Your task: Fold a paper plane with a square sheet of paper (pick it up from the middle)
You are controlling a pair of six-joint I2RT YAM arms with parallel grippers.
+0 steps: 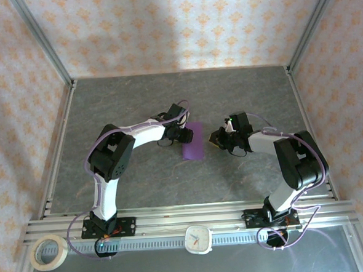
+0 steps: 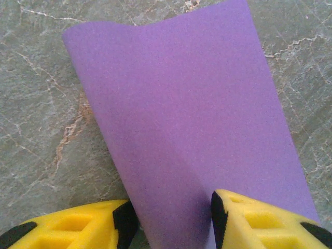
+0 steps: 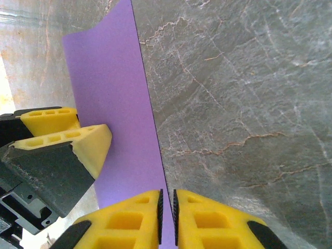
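The thin purple square sheet of paper (image 2: pixel 181 104) lies bent over on itself. Its soft hump sits right between the yellow fingers of the left claw (image 2: pixel 171 228). Those fingers stand apart, one on each side of the hump. The right claw (image 3: pixel 167 210) has its yellow fingers almost together, a little short of the paper's long edge. It does not nip that edge. Under it all is the grey, marble-like tabletop (image 3: pixel 249 78). I think the job now is the first fold. To do it well, line up the two halves edge to edge. Then push the bend down flat, slowly, so the paper does not slide.
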